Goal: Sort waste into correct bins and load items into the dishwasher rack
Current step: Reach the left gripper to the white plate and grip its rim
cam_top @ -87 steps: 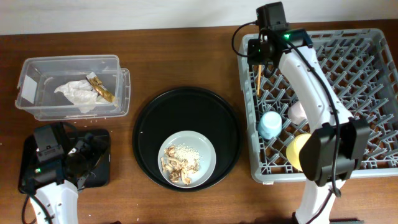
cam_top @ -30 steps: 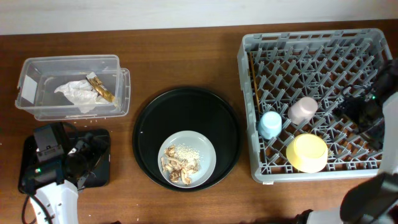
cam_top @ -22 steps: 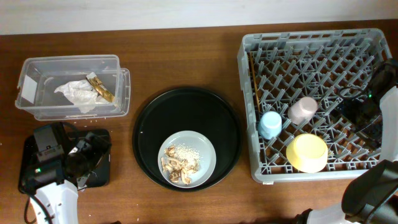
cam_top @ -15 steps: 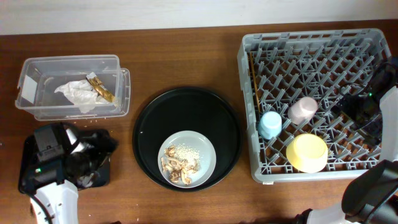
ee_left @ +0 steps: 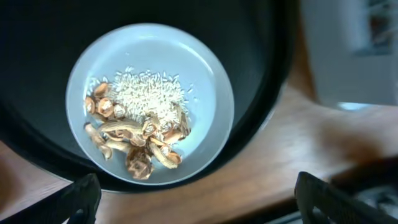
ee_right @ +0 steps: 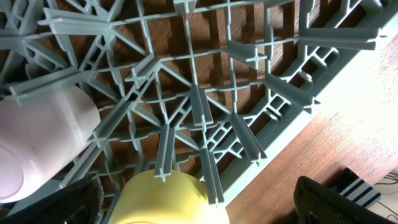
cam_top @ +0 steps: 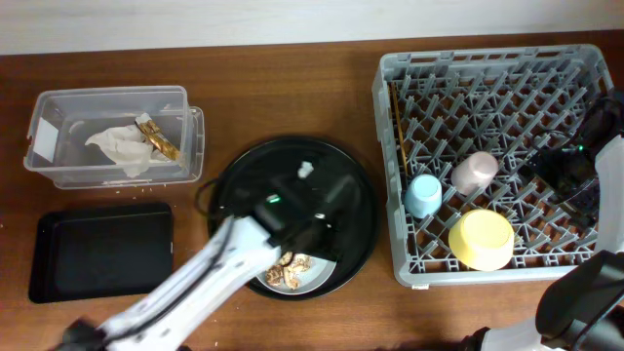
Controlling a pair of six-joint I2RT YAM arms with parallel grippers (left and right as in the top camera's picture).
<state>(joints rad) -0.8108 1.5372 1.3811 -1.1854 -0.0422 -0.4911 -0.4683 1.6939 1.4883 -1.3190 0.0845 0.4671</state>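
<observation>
My left gripper (cam_top: 302, 234) hangs open above the pale grey-green plate (ee_left: 149, 102), which holds rice and brown food scraps (ee_left: 140, 137) and sits in the round black tray (cam_top: 292, 156). The arm hides part of the plate (cam_top: 292, 278) from overhead. In the grey dishwasher rack (cam_top: 497, 68) stand the blue cup (cam_top: 424, 193), the pink cup (cam_top: 475, 172) and the yellow bowl (cam_top: 481, 239), with the chopsticks (cam_top: 402, 127) along its left side. My right gripper (cam_top: 570, 175) is open over the rack's right part, to the right of the bowl (ee_right: 168, 199) and pink cup (ee_right: 37, 137).
The clear box (cam_top: 112, 107) at the back left holds the white napkin (cam_top: 117, 146) and the brown-and-gold wrapper (cam_top: 161, 138). The flat black tray (cam_top: 102, 252) lies in front of it. A strip of bare wood separates the round tray from the rack.
My left arm has swung right, from over the flat black tray to above the plate in the round tray. The right arm, earlier at the rack's back left, now rests still at its right side.
</observation>
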